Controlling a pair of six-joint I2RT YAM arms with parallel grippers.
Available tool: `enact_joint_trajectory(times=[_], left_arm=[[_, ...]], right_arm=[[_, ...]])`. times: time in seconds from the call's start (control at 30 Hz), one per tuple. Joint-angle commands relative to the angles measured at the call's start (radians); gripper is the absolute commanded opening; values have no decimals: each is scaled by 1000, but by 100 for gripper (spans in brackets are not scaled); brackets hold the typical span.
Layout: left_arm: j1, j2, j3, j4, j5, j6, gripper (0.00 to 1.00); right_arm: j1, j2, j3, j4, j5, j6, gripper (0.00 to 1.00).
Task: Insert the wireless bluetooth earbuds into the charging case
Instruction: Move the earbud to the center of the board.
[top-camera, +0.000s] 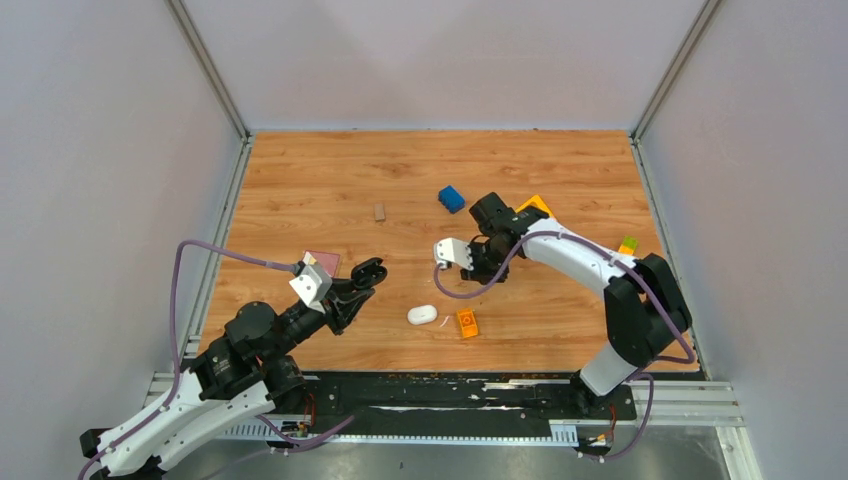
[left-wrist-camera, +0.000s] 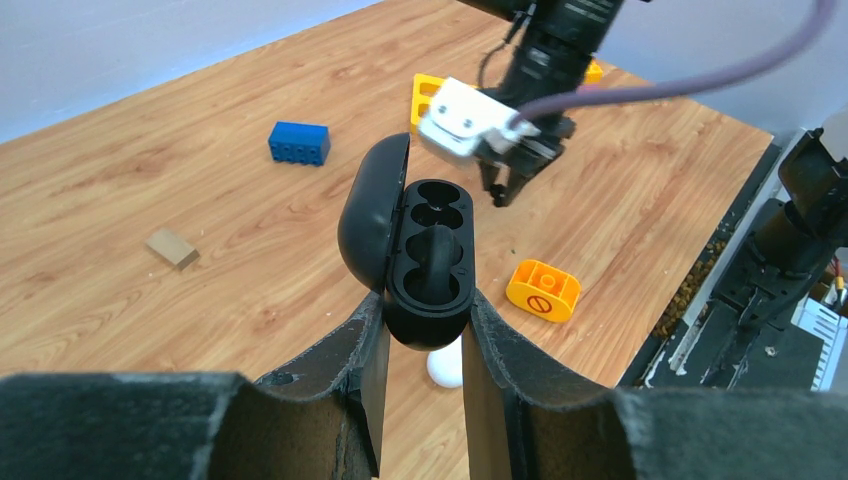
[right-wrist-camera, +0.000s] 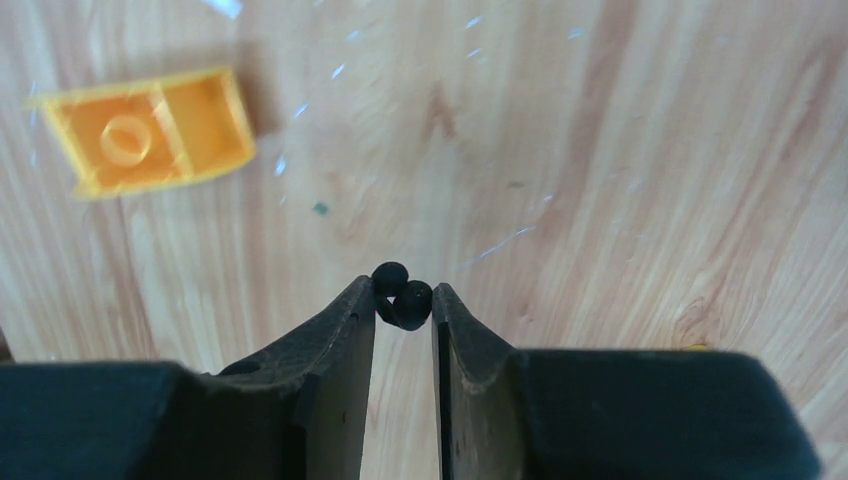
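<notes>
The charging case (left-wrist-camera: 425, 255) is black and glossy, lid swung open, two wells showing. My left hand (left-wrist-camera: 425, 322) is clamped on its base above the table (top-camera: 300, 180). My right hand (right-wrist-camera: 402, 306) pinches a small black earbud (right-wrist-camera: 410, 300) over bare wood. The orange block (left-wrist-camera: 542, 290) nearby bears a circle-and-bar mark.
</notes>
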Motion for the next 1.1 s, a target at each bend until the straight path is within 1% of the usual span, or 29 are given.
enact_joint_trajectory(times=[0.0, 0.17, 0.23, 0.3, 0.43, 0.57, 0.67, 0.73, 0.83, 0.87, 0.93, 0.97, 1.07], left_arm=[[-5, 5, 1, 28, 10, -12, 0], [-4, 10, 3, 27, 7, -10, 0], [-5, 12, 3, 27, 6, -9, 0], [-5, 13, 4, 25, 6, -8, 0], [-5, 10, 6, 21, 7, -9, 0], [-4, 10, 4, 27, 9, -7, 0], [-4, 12, 3, 32, 14, -10, 0], [-5, 11, 1, 33, 14, -10, 0], [-5, 11, 3, 30, 14, -12, 0], [-5, 10, 3, 28, 14, -12, 0], [-4, 11, 3, 29, 12, -12, 0], [-5, 10, 3, 28, 11, -12, 0], [-5, 13, 1, 29, 10, -11, 0]], right_arm=[[21, -68, -75, -178, 55, -336, 26], [32, -113, -156, -215, 174, -522, 27], [42, -134, -216, -175, 246, -591, 27], [48, -144, -239, -150, 277, -619, 27], [32, -155, -165, -192, 238, -530, 27], [-32, -229, -121, -216, 150, -455, 28], [-89, -285, -102, -218, 10, -359, 32], [-103, -310, -102, -226, -70, -303, 33], [-104, -367, -155, -171, -150, -196, 31], [-104, -396, -188, -145, -163, -188, 30], [-102, -459, -265, -86, -174, -180, 28], [-102, -480, -298, -71, -169, -185, 25], [-103, -512, -392, -19, -121, -231, 22]])
